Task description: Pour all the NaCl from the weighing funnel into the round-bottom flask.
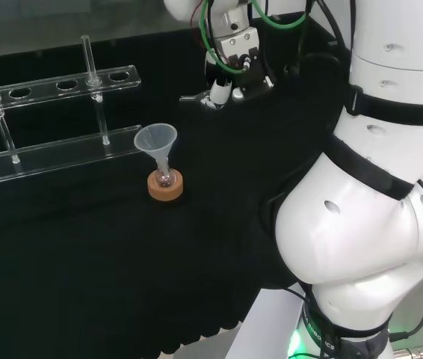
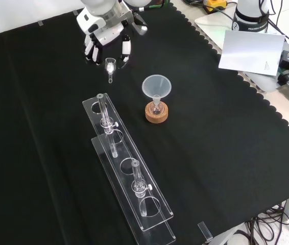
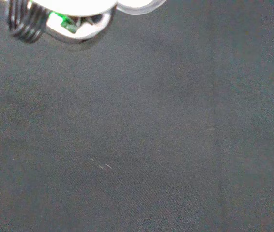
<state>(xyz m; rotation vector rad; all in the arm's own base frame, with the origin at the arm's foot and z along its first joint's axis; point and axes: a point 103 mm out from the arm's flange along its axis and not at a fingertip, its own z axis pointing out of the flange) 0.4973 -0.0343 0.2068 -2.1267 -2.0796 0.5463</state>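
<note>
Nearest the front camera stands one long clear plastic rack, a plate with round holes above a base plate, on the black-cloth surface (image 2: 226, 153), with clear glass tubes (image 2: 138, 179) standing in it. Beyond the rack, in the front view, a small round-bottom flask (image 2: 156, 109) sits on a cork ring stand (image 2: 157, 114), and a wide clear plastic funnel (image 2: 157, 87) stands in its neck, mouth up.

Farther back in that view, the black and white robot hand (image 2: 106, 43) hangs above the cloth with its fingers (image 2: 125, 49) curled downward around a small clear glass weighing funnel (image 2: 110, 65), whose narrow stem points down and toward the rack. It is pinching that piece near its cup, as far as the front view lets me judge. Whether any salt is in the cup is too small to tell. In the head view the robot hand (image 1: 230, 78) is up and to the right of the flask (image 1: 166, 179), well apart from it.

My reading is that the carry is in hand: the weighing funnel is lifted and held, but not yet over the wide funnel. The next move calls for bringing the stem of the weighing funnel above the mouth of the wide funnel, inside its rim, then tipping it stem-down so the grains slide through. The wide funnel rests only in the flask neck, so a knock could tip it or pull the flask off its cork ring.
</note>
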